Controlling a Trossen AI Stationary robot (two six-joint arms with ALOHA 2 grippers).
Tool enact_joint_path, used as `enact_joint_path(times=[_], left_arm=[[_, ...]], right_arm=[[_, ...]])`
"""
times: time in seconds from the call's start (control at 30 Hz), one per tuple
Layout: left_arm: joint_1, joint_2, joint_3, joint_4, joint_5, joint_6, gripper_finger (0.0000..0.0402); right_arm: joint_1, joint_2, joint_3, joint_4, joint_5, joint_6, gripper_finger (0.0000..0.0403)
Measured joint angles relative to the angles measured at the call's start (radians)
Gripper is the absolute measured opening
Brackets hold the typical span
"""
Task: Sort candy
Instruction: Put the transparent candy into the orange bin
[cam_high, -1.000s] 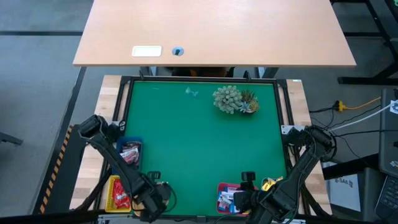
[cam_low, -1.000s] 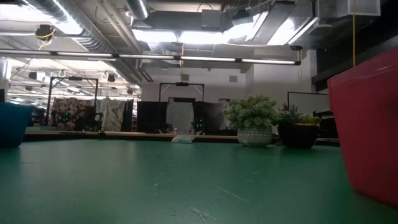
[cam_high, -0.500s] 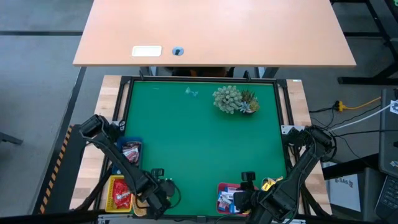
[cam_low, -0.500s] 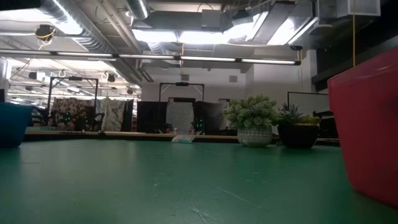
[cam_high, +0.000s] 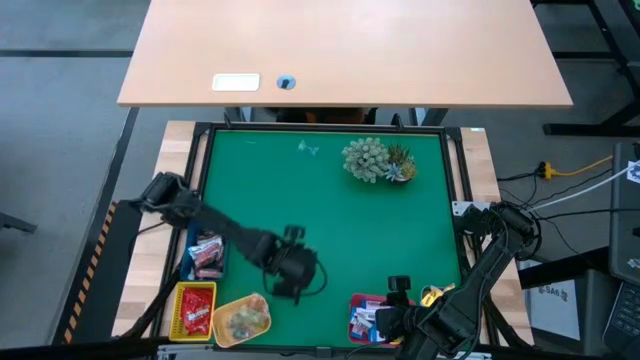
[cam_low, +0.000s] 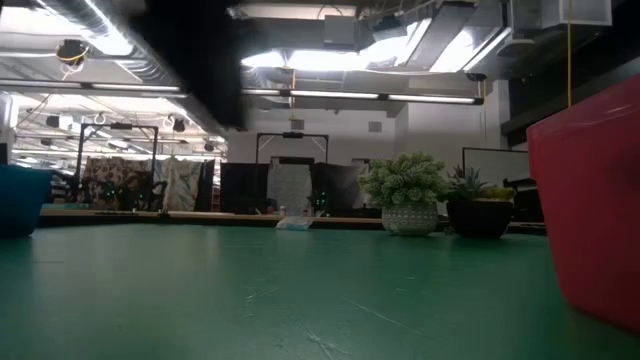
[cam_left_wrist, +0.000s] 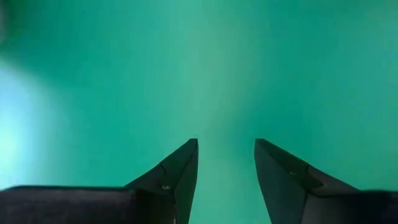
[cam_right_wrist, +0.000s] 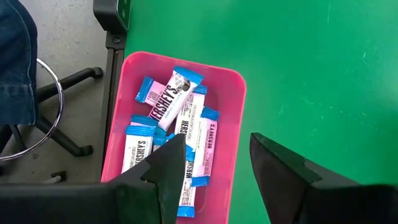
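My left gripper (cam_high: 291, 258) is open and empty above the bare green mat (cam_high: 340, 235), left of its middle; its wrist view (cam_left_wrist: 226, 152) shows only mat between the fingers. My right gripper (cam_high: 393, 308) is open and empty near the table's near edge, above a pink tray (cam_right_wrist: 233, 93) of blue-and-white candy (cam_right_wrist: 179, 102). A blue tray (cam_high: 205, 253) holds dark red candy. A yellow tray (cam_high: 195, 310) holds red candy, and a yellow tray (cam_high: 241, 320) holds clear-wrapped candy. One small candy (cam_high: 307, 148) lies on the mat near the far edge.
A spiky green plant (cam_high: 377, 160) in a pot stands at the far right of the mat, with a smaller dark pot beside it. A black frame (cam_high: 200, 160) runs around the mat. A wooden desk (cam_high: 340, 50) stands beyond the far edge. A person's leg (cam_right_wrist: 15, 62) and a chair base show past the near edge.
My left gripper has swung from the near left corner, over the yellow trays, toward the far and right edges to the mat left of its middle. The yellow tray of clear-wrapped candy, hidden under the arm before, now shows.
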Motion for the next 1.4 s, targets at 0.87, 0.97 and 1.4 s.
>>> enact_joint_path(times=[0.87,0.97,1.4], left_arm=[[0.823,0.016,0.000,0.369,-0.009,0.483,0.0187],[0.901,0.027,0.000,0.410,0.069,0.448,0.0187],[1.046,0.151,0.000,0.432,0.268,0.371,0.0187]], right_arm=[[0.000,0.000,0.000,0.000,0.000,0.002,0.0179],[0.000,0.000,0.000,0.000,0.000,0.002,0.0179],[0.000,0.000,-0.001,0.013,0.001,0.002,0.0179]])
